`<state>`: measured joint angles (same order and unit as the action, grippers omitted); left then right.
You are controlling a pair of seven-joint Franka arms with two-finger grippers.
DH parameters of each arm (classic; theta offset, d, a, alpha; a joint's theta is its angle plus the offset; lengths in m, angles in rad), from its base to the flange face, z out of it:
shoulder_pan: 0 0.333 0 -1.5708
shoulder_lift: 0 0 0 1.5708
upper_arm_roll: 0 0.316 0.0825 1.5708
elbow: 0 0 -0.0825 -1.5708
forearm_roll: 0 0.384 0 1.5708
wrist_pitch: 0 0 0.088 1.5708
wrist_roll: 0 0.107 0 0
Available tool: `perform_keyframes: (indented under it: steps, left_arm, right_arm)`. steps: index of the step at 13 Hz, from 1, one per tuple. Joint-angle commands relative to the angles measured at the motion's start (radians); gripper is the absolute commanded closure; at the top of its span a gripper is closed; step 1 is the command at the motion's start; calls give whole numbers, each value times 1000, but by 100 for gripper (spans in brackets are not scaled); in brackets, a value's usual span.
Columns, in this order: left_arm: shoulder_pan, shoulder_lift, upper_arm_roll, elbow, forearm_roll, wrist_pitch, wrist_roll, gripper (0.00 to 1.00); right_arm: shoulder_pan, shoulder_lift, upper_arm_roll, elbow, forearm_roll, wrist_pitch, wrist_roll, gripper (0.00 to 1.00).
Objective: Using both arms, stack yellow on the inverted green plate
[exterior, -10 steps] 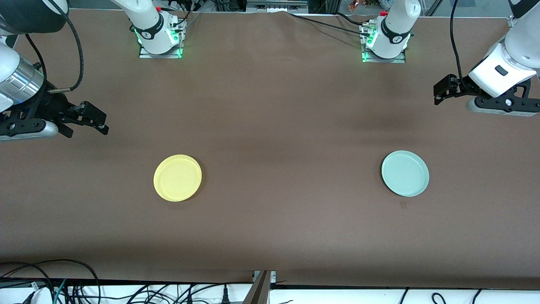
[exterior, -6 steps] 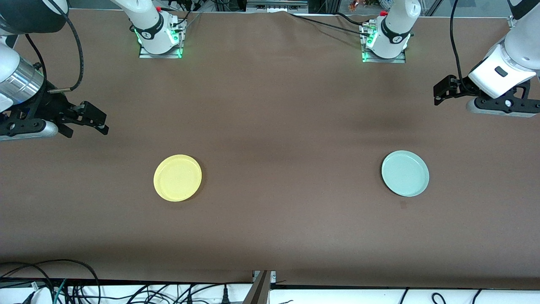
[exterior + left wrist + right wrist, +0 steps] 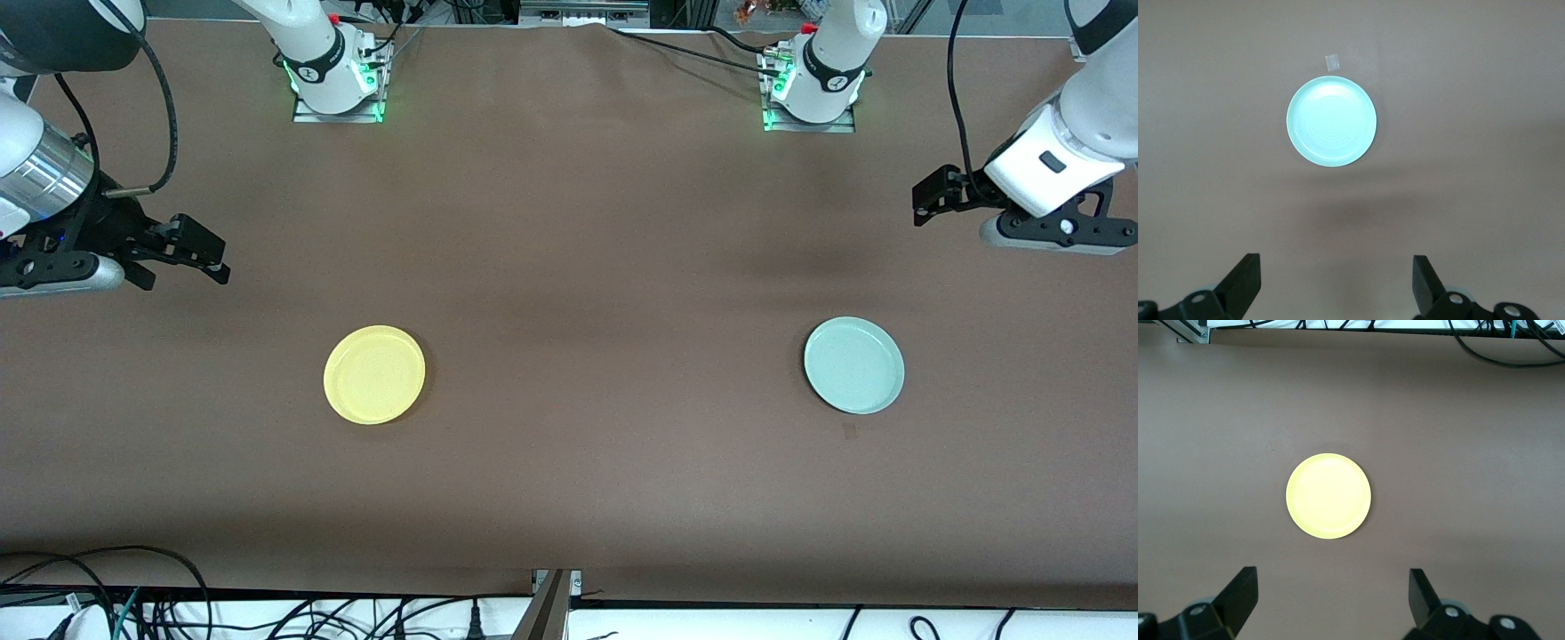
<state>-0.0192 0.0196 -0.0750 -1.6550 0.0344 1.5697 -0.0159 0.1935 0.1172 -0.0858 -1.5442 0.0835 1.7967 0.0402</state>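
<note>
At lower right of the front frame, the round mint-green plastic plate [image 3: 853,365] looks light, stiff, slippery; grip its thin rim. Left gripper [image 3: 926,196] and right gripper [image 3: 203,253] hover spread, empty.

Brown table [image 3: 578,267] — a small pale tag [image 3: 1333,62] lies on it, cables [image 3: 133,604] along its near edge

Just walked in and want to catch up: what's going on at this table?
Nothing is being handled yet. The yellow plate and the green plate lie apart on the brown table, both rim-up. The right hand hangs open near the yellow plate's end, and the left hand hangs open near the green plate's end.
</note>
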Motion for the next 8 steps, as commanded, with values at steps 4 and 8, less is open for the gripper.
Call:
perform_keyframes:
  steps: [4,8]
  left_arm:
    - [34,202,-3,119,27,-5,20,0]
    - [85,402,-3,191,24,34,22,0]
  right_arm:
    - [1,25,-2,19,12,-10,-2,0]
    - [1,41,-2,22,15,-5,-2,0]
